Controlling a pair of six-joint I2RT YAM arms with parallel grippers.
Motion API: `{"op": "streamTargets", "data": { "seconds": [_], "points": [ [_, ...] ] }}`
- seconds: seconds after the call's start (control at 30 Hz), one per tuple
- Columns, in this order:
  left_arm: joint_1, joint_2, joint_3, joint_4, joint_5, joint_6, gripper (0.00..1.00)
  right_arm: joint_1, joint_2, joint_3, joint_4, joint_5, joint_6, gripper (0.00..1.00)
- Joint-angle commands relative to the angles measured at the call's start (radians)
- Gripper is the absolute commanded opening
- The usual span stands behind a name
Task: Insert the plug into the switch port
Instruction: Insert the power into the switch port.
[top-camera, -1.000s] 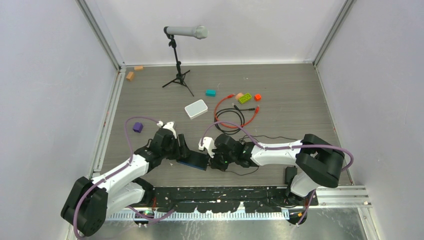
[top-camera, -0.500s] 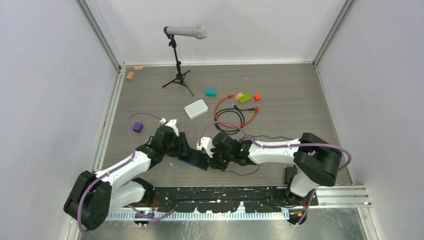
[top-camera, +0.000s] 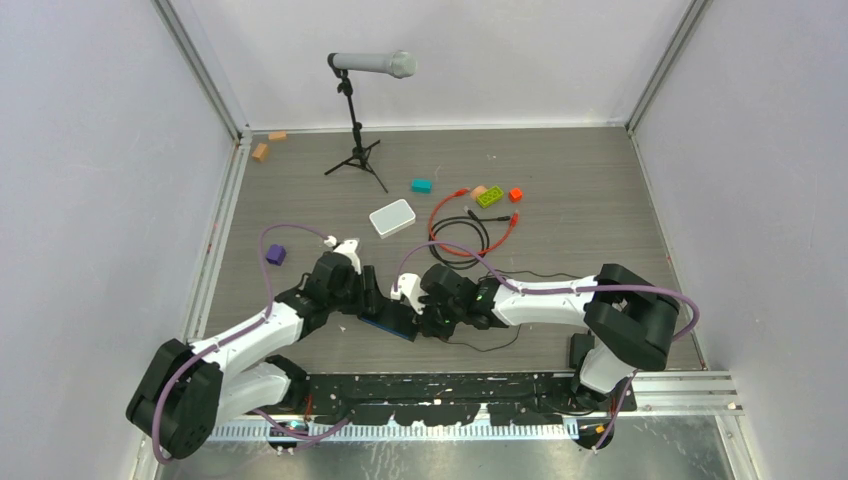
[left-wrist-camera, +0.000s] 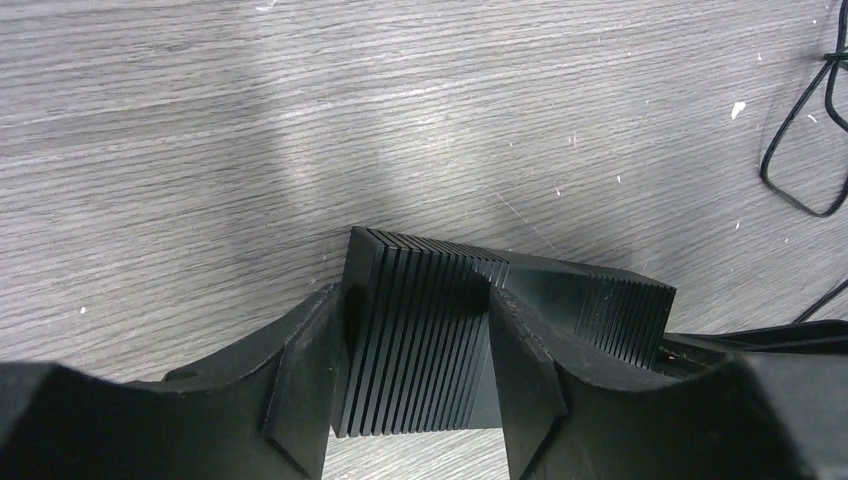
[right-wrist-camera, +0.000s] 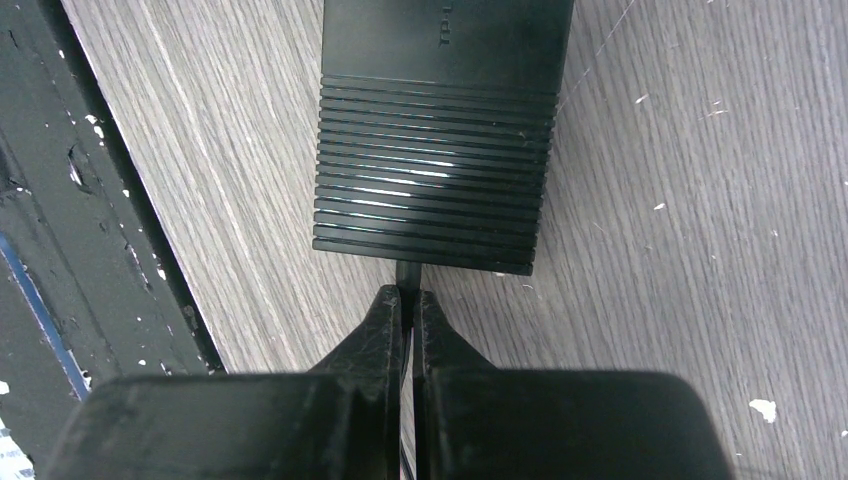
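Looking from the wrists only: left fingers (left-wrist-camera: 300, 390) clamp black box (left-wrist-camera: 420, 340), right fingers (right-wrist-camera: 380, 330) pinch thin cable (right-wrist-camera: 405, 272).

A grey wood-grain bench (top-camera: 580, 170) is enclosed on three sides by plain pale walls (top-camera: 500, 60), which are joined at the far corners by aluminium posts (top-camera: 200, 70). In the wrist views, white specks and fine scratches are seen on the bench surface. A black mounting rail (top-camera: 450, 385) and a strip of bare metal (top-camera: 450, 455) are set along the near edge. The scene is lit evenly and softly, and only faint shadows are cast.
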Motion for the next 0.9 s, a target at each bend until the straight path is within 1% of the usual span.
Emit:
{"op": "streamTargets", "data": {
  "seconds": [0.0, 0.1, 0.13, 0.23, 0.3, 0.37, 0.43, 0.47, 0.5, 0.53, 0.57, 0.6, 0.7, 0.73, 0.8, 0.83, 0.87],
  "points": [
    [-0.073, 0.022, 0.002, -0.001, 0.153, -0.033, 0.55, -0.006, 0.012, 0.086, 0.213, 0.089, -0.011, 0.00],
    [-0.073, -0.013, 0.005, -0.038, 0.113, -0.038, 0.56, -0.006, -0.003, 0.066, 0.194, 0.106, -0.034, 0.01],
    [-0.073, -0.032, 0.010, -0.060, 0.086, -0.041, 0.58, -0.008, -0.009, 0.061, 0.171, 0.092, -0.046, 0.01],
    [-0.072, -0.106, 0.022, -0.127, -0.015, -0.059, 0.66, -0.027, 0.000, 0.090, 0.029, 0.050, -0.089, 0.00],
    [-0.072, -0.150, 0.031, -0.152, -0.096, -0.068, 0.73, -0.038, -0.005, 0.083, 0.000, 0.065, -0.097, 0.03],
    [-0.070, -0.171, 0.056, -0.189, -0.171, -0.064, 0.78, -0.040, -0.029, 0.049, 0.022, 0.110, -0.077, 0.10],
    [-0.067, -0.164, 0.084, -0.216, -0.208, -0.056, 0.82, -0.043, -0.066, 0.017, 0.052, 0.132, -0.043, 0.25],
    [-0.066, -0.158, 0.099, -0.224, -0.218, -0.052, 0.83, -0.045, -0.097, 0.004, 0.063, 0.140, -0.024, 0.36],
    [-0.065, -0.151, 0.109, -0.231, -0.226, -0.051, 0.85, -0.045, -0.122, -0.008, 0.070, 0.150, -0.006, 0.48],
    [-0.065, -0.145, 0.120, -0.239, -0.232, -0.051, 0.88, -0.044, -0.150, -0.021, 0.078, 0.170, 0.022, 0.64],
    [-0.065, -0.139, 0.132, -0.249, -0.238, -0.059, 0.90, -0.045, -0.177, -0.032, 0.086, 0.179, 0.049, 0.69],
    [-0.064, -0.135, 0.148, -0.265, -0.244, -0.068, 0.92, -0.045, -0.206, -0.043, 0.090, 0.180, 0.072, 0.69],
    [-0.064, -0.147, 0.196, -0.325, -0.261, -0.110, 0.98, -0.047, -0.304, -0.064, 0.094, 0.302, 0.211, 0.70],
    [-0.065, -0.154, 0.214, -0.354, -0.277, -0.137, 0.99, -0.047, -0.337, -0.065, 0.094, 0.356, 0.276, 0.70],
    [-0.064, -0.166, 0.248, -0.418, -0.322, -0.178, 1.00, -0.046, -0.391, -0.043, 0.078, 0.488, 0.463, 0.71],
    [-0.064, -0.170, 0.266, -0.447, -0.339, -0.189, 1.00, -0.047, -0.415, -0.023, 0.055, 0.526, 0.546, 0.68],
    [-0.064, -0.174, 0.279, -0.473, -0.350, -0.191, 1.00, -0.048, -0.437, 0.002, 0.043, 0.549, 0.625, 0.62]
  ]
}}
